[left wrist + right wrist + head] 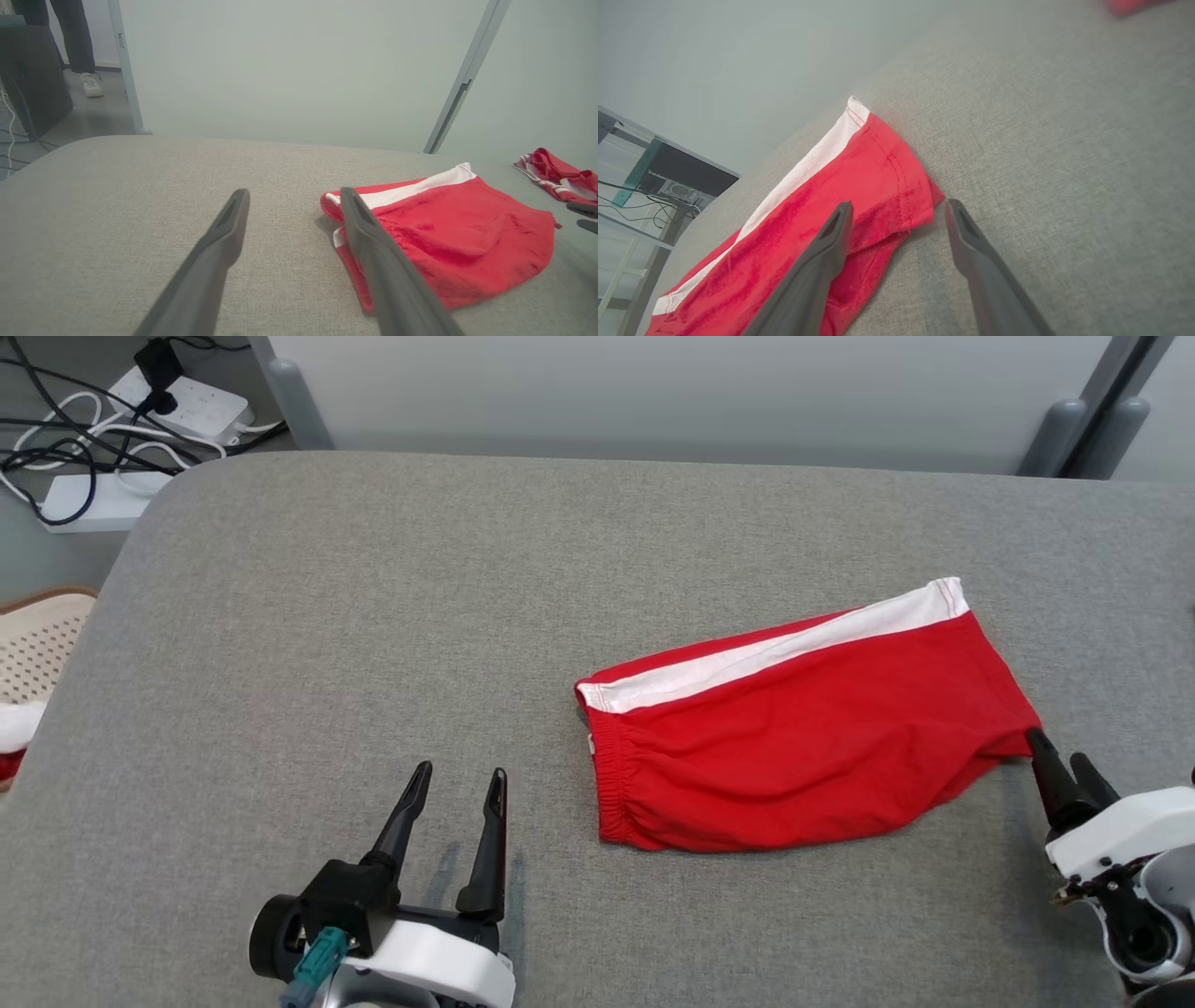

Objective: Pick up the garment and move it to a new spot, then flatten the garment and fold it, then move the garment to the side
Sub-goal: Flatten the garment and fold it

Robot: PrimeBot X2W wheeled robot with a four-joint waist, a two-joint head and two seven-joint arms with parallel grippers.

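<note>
Lying folded: white-striped red shorts (pixel 803 756).

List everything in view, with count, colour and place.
shorts: one, red with white stripe, table centre-right
second garment: one, red and white, table's far right
table: one, grey, under both garments
power strips: two, white, floor at upper left
basket: one, beige, left edge
person's shoe: one, white, floor beyond table
left gripper: open, dark, lower left
right gripper: open, dark, at shorts' right corner
</note>
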